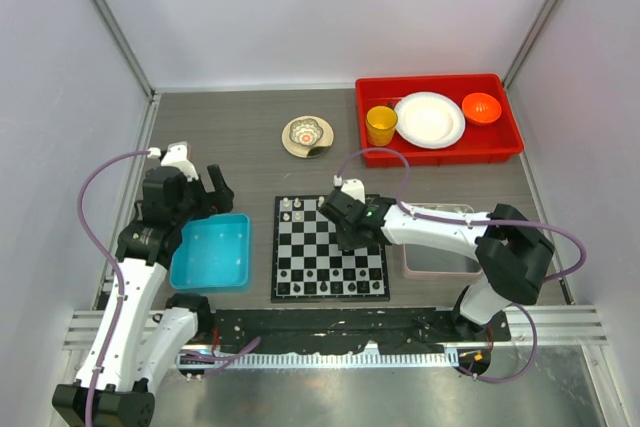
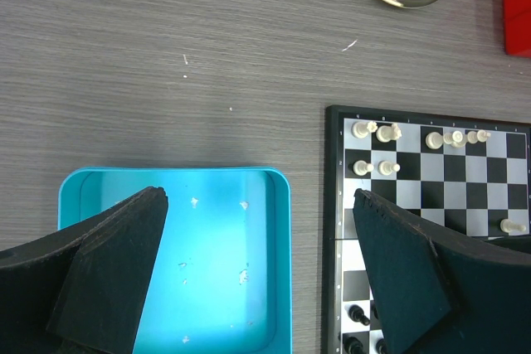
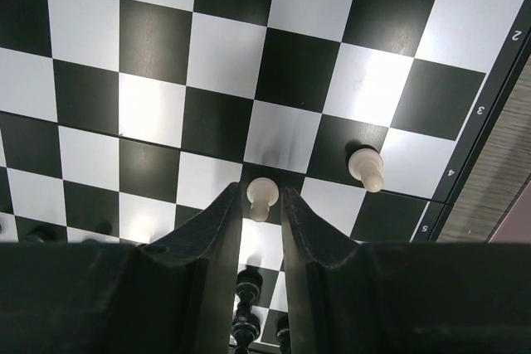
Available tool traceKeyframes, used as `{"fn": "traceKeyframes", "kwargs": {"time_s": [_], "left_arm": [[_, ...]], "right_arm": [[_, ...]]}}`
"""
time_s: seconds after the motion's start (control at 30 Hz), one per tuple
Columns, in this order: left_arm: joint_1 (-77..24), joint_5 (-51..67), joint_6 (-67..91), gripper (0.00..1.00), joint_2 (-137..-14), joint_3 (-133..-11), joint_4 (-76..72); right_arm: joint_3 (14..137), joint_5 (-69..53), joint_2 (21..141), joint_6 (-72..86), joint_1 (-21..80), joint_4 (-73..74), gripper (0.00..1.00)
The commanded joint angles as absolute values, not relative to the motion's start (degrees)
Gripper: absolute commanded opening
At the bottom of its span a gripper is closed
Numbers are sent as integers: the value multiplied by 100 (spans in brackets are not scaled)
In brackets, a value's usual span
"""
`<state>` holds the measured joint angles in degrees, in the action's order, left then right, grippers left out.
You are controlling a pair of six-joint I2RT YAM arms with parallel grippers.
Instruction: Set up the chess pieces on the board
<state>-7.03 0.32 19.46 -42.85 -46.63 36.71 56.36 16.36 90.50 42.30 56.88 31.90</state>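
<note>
- Top view. Flat black-and-white chequered board at table centre. My right gripper is low over its far right squares. My left gripper is at the shallow turquoise plastic bin.
- Left wrist. My jaws are spread wide and empty. Tiny cream plastic chess pieces stand on the far ranks.
- Right wrist. My fingers are drawn close round one cream pawn; I cannot tell if it is pinched. Risk: an off-centre squeeze tips it, or a finger knocks the neighbouring pawn.

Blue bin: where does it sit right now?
In the top view the blue bin sits just left of the board, beneath the open left end effector.
</note>
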Motion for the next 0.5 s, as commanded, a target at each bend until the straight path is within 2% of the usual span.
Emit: {"fn": "traceKeyframes", "kwargs": {"time_s": [0.0, 0.2, 0.47], "left_arm": [[-712, 141, 1934, 100, -4245, -4632, 3489], [-712, 132, 1934, 100, -4228, -4632, 3498], [-712, 132, 1934, 100, -4228, -4632, 3498]], "right_arm": [[5660, 1653, 9105, 4333, 5730, 3111, 31], [5660, 1617, 9123, 4333, 5722, 3120, 28], [5835, 1643, 9123, 4280, 5722, 3120, 10]]}}
